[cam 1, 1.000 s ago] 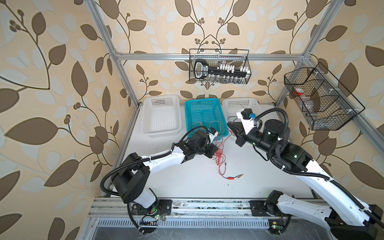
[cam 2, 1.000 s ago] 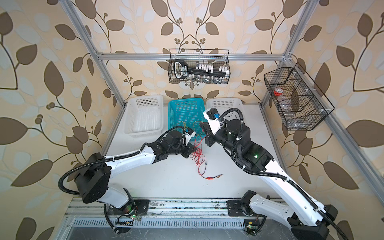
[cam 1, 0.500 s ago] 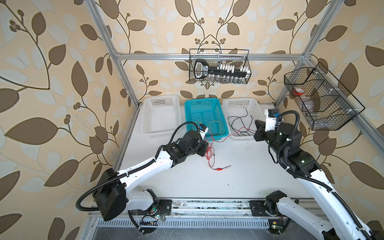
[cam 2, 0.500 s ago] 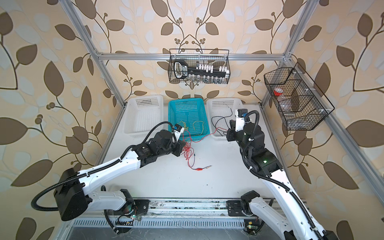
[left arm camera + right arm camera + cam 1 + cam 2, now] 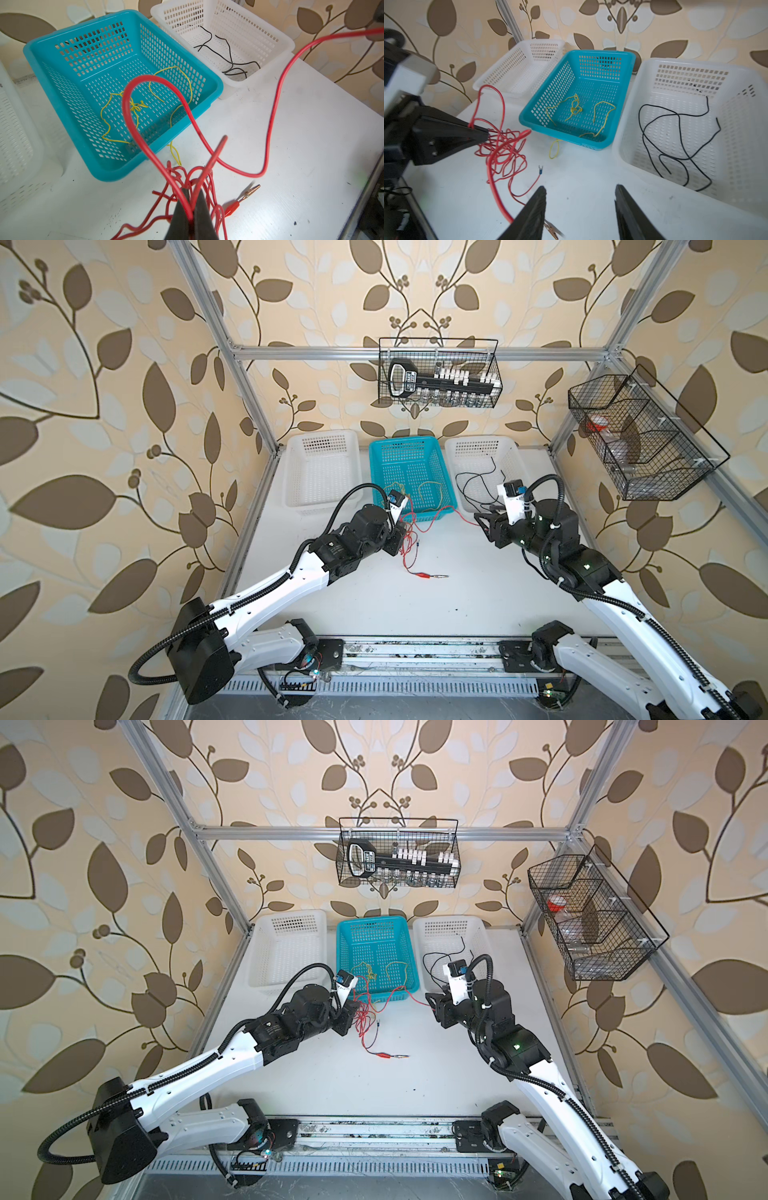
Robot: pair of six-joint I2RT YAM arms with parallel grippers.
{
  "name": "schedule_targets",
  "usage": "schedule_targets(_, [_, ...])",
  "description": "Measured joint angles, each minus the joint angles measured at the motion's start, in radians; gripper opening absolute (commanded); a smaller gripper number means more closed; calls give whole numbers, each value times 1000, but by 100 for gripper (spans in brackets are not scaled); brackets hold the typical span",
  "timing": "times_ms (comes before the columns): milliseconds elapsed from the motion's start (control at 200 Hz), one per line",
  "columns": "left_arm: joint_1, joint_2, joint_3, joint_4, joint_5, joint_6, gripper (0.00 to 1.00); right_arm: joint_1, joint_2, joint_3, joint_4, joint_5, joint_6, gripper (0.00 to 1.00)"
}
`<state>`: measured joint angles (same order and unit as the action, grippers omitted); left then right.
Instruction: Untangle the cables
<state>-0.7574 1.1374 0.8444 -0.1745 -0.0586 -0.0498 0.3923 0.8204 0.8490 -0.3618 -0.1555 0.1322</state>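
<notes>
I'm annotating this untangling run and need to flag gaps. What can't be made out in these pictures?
- Red cables: left wrist view, shut left tool covers part of the tangle; crossings too small in both top views.
- Alligator clip: right wrist view, a finger of the open right tool hides which cable it ends.
- Wall basket: top view, contents small behind mesh.

Bright diffuse light; faint shadows. Top views bow toward 3 and 9 o'clock; wrist-view foregrounds blur.
</notes>
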Motion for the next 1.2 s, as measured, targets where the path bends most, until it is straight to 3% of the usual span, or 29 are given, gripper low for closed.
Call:
schedule_targets(265, [0,-6,-10,26,13,112,0,-31,26,89,64,-102,22,58])
schedule_targets(505, [0,-13,-10,30,-5,132,0,-162,-14,105,-3,130,69,66])
schedule_targets(725, [12,-10,12,7,-29,65,0,-253,-68,37,-23,162,116,67])
schedule_targets(915, [35,-2,85,-41,-40,-17,0,-315,-68,-50,-38,105,141,69])
schedule_targets(1200, [86,-2,117,-120,-77,-101,0,-382,-87,-166,-2,-154,141,72])
